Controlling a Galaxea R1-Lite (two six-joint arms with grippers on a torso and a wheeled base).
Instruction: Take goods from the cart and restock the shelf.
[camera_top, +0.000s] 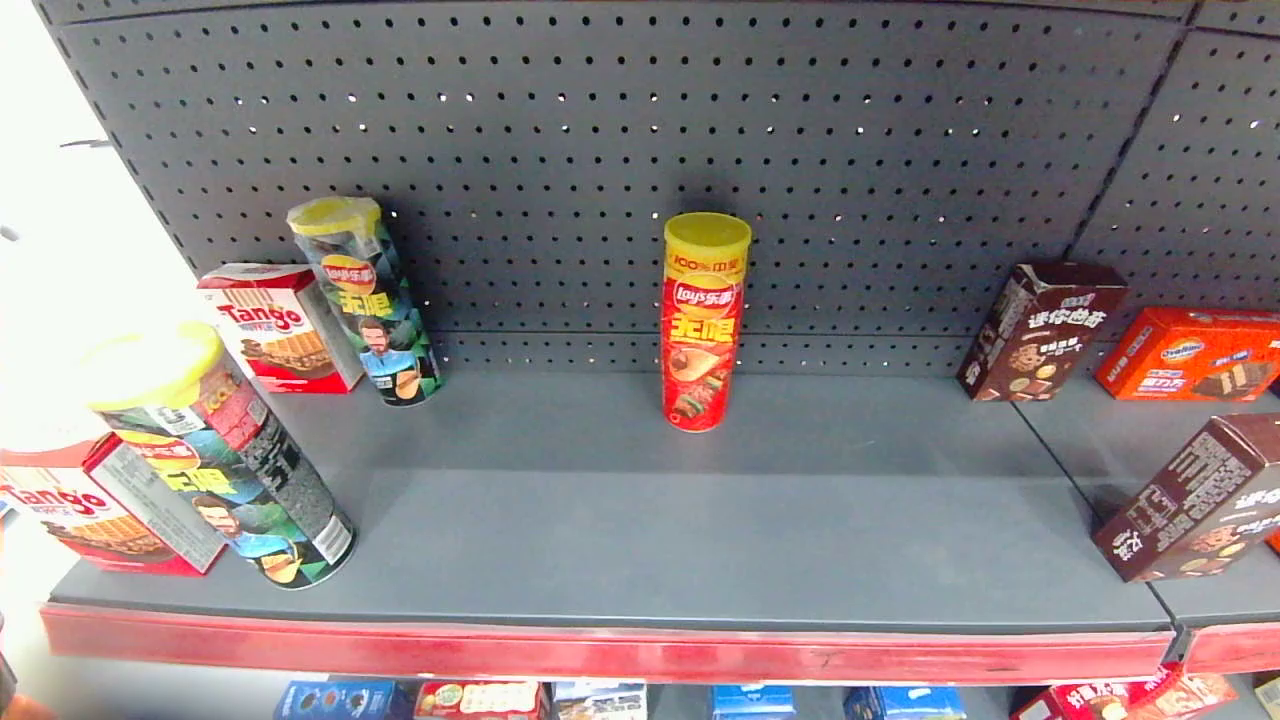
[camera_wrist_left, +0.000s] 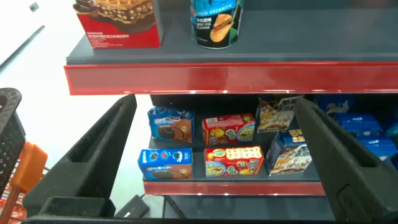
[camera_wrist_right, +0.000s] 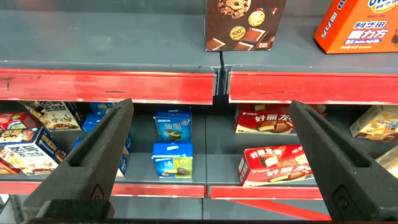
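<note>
Left gripper (camera_wrist_left: 212, 102) and right gripper (camera_wrist_right: 211, 104) both had fingers spread, empty, facing the shelf (camera_top: 640, 520) front. The cart (camera_wrist_left: 9, 134) lay beside the left gripper, so the left arm was probably nearer.

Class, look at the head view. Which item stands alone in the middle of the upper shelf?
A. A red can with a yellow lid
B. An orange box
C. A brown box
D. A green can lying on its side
A: the red can with its yellow lid stands upright by itself at the middle of the shelf, close to the pegboard back.
</note>
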